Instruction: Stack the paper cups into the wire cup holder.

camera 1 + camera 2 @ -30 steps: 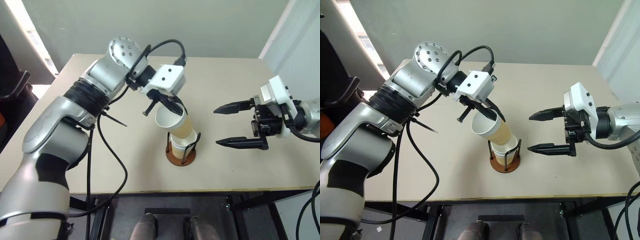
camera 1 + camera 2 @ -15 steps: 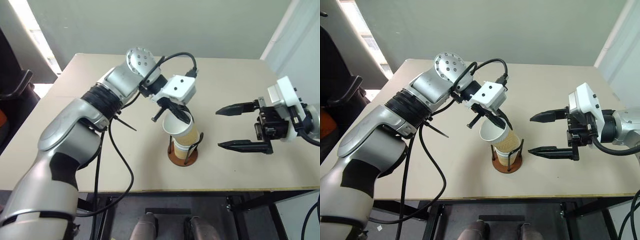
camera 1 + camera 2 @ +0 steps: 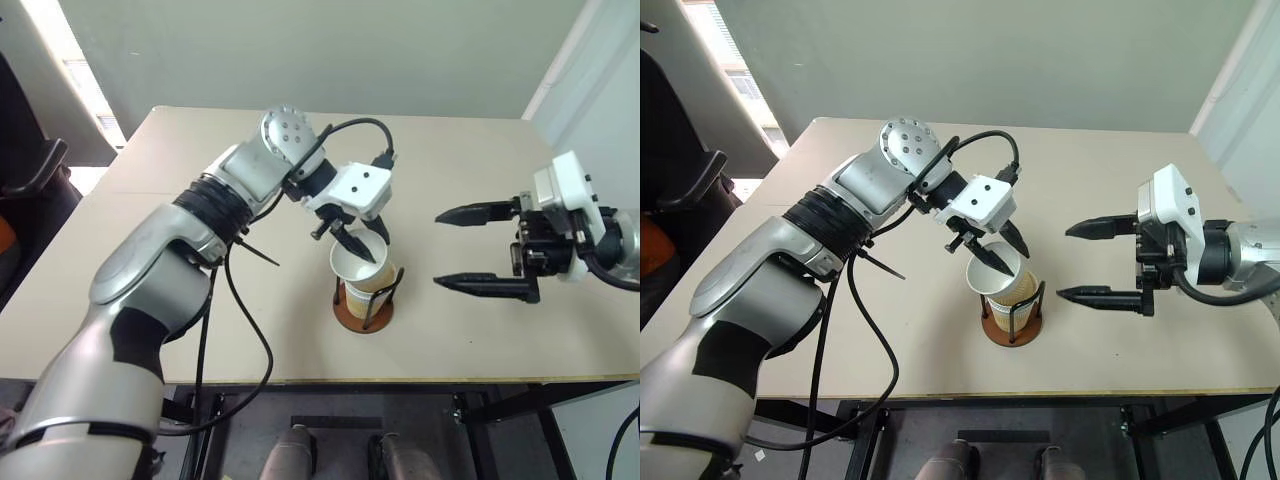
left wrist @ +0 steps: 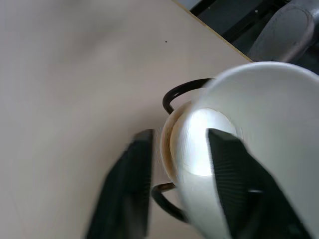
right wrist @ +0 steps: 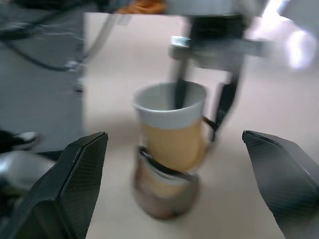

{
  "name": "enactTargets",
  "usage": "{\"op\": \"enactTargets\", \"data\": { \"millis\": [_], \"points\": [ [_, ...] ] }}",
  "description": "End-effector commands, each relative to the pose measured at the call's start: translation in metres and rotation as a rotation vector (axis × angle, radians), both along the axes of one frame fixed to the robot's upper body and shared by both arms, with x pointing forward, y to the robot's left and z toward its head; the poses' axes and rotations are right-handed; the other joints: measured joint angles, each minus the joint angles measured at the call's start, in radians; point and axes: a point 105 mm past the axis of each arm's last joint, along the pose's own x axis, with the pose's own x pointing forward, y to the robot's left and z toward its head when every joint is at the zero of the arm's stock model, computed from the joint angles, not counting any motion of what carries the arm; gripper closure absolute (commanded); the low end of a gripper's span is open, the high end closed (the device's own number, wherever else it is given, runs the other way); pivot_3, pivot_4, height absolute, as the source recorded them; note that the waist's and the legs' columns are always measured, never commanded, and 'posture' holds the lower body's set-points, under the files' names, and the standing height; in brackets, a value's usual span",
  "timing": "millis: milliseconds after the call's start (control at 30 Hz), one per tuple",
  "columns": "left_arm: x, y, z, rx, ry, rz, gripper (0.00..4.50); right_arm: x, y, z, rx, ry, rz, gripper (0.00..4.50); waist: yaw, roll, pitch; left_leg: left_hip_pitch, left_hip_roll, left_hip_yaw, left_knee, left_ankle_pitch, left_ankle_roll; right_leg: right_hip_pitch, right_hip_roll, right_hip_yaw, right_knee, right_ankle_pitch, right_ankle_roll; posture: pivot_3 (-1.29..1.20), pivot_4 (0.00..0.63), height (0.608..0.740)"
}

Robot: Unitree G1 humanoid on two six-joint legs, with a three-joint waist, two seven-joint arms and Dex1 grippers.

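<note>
- Holder [image 3: 363,312] near the front edge of the counter [image 3: 150,260], about mid-width; brown disc base, two black wire loops standing upright.
- Cups [image 3: 366,268] nested inside the holder between the loops; top cup leaning a little toward the left side, white rim and mouth facing up, tan lower wall.
- How many cups sit in the stack: cannot tell; at least one rim visible under the top cup in the left wrist view [image 4: 172,144].
- Left tool [image 3: 358,240] directly over the top cup, pointing down and toward the right arm.
- One left finger [image 3: 992,256] inside the cup mouth, the other [image 3: 1016,240] outside the far wall; rim between them.
- Left tool parted around the cup wall, gap visible in the left wrist view; whether the fingers touch the paper: cannot tell; reads as let go, not clenched.
- Right tool [image 3: 482,248] to the right of the holder, well apart from it, about level, pointing toward the cups.
- Right tool spread wide, nothing between the fingers; one finger [image 3: 475,212] farther back, one [image 3: 478,285] nearer the front edge.
- Right wrist view: cups [image 5: 172,127] and holder [image 5: 164,191] straight ahead between the two spread fingers, left tool [image 5: 204,97] dipping into the top cup.
</note>
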Motion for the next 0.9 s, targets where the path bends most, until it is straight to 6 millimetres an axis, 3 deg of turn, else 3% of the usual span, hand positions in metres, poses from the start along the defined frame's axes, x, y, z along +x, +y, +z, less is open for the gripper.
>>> {"op": "enactTargets", "data": {
  "millis": [33, 67, 233, 400, 567, 667, 767, 900],
  "points": [
    [-0.003, 0.0, 0.009, -0.015, -0.02, -0.042, 1.11, -0.006, -0.003, 0.012, -0.005, -0.059, 0.002, 0.0, 0.0, 0.0, 0.0, 0.0, 0.0, 0.0, 0.0, 0.0, 0.0, 0.0, 0.0, 0.0, 0.0, 0.0, 0.0, 0.0, 0.15, 0.74],
    [-0.002, 0.0, 0.009, -0.013, -0.026, -0.042, 0.77, -0.007, -0.003, 0.011, -0.01, -0.057, 0.005, 0.0, 0.0, 0.0, 0.0, 0.0, 0.0, 0.001, 0.0, 0.0, 0.0, 0.0, 0.0, 0.0, 0.0, 0.0, 0.0, 0.0, 0.15, 0.74],
    [0.002, -0.006, 0.015, -0.061, -0.044, -0.032, 0.77, -0.008, -0.003, 0.011, -0.015, -0.051, 0.017, 0.0, 0.002, 0.0, 0.0, 0.0, 0.0, 0.001, 0.001, 0.0, 0.001, 0.0, 0.0, 0.0, 0.0, 0.0, 0.001, 0.0, 0.15, 0.74],
    [0.012, 0.011, 0.049, -0.225, -0.041, 0.078, 0.77, 0.001, -0.003, 0.011, -0.014, -0.048, 0.028, 0.0, 0.0, 0.0, 0.0, 0.0, 0.0, 0.004, 0.001, -0.001, 0.002, 0.0, 0.0, 0.002, -0.001, 0.0, 0.002, 0.0, 0.15, 0.74],
    [0.01, 0.066, 0.073, -0.351, -0.017, 0.237, 0.77, 0.019, -0.004, 0.007, -0.023, -0.043, 0.043, 0.0, -0.017, 0.002, -0.001, 0.002, 0.0, 0.005, 0.0, -0.001, 0.002, 0.0, 0.001, 0.003, -0.001, 0.0, 0.002, 0.0, 0.15, 0.74],
    [0.007, 0.096, 0.077, -0.409, -0.012, 0.364, 0.77, 0.027, -0.006, 0.007, -0.028, -0.044, 0.052, 0.0, -0.023, 0.003, -0.002, 0.003, 0.0, 0.005, 0.0, 0.0, 0.002, -0.001, 0.002, 0.004, 0.0, 0.0, 0.002, 0.0, 0.15, 0.74],
    [-0.004, 0.159, 0.053, -0.438, 0.04, 0.618, 0.77, 0.038, -0.006, 0.005, -0.02, -0.031, 0.059, 0.0, -0.03, 0.004, -0.002, 0.003, 0.0, 0.006, 0.0, 0.005, -0.005, -0.002, 0.001, 0.005, -0.001, 0.0, 0.002, 0.0, 0.15, 0.74],
    [-0.027, 0.2, 0.02, -0.471, 0.142, 0.845, 0.77, 0.047, -0.009, -0.001, -0.001, 0.007, 0.063, 0.0, -0.036, 0.004, -0.002, 0.004, 0.001, 0.007, -0.002, 0.006, -0.007, -0.003, 0.001, 0.005, 0.0, -0.002, -0.001, 0.0, 0.15, 0.74]
  ]
}}
